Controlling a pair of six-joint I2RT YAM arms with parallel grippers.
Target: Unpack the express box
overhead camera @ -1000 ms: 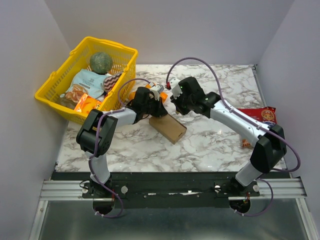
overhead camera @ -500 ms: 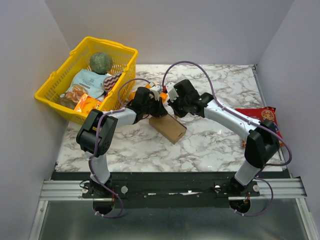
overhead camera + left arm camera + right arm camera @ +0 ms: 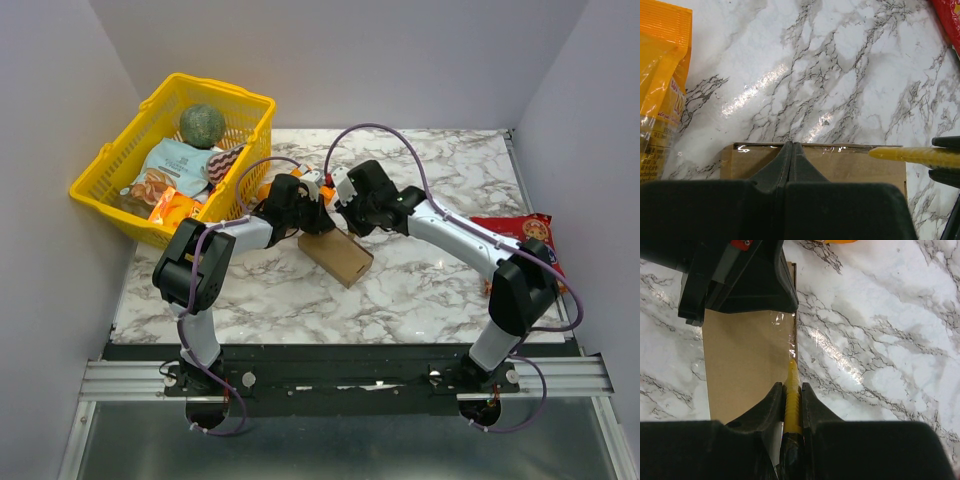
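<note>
Left wrist, express box point(image 3: 840, 167), packet point(image 3: 662, 60) lettering blurred

A white marble table point(image 3: 420, 290) with grey veins is filling the enclosure. Plain pale grey walls point(image 3: 350, 60) are closing it in on three sides. A metal rail point(image 3: 120, 378) is running along its near edge. Overhead light is leaving bright glints point(image 3: 756, 89) on the stone.

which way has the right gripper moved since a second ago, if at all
Yes. In the top view the right gripper has moved slightly down, toward the table, closer over the express box, which has not moved.
</note>
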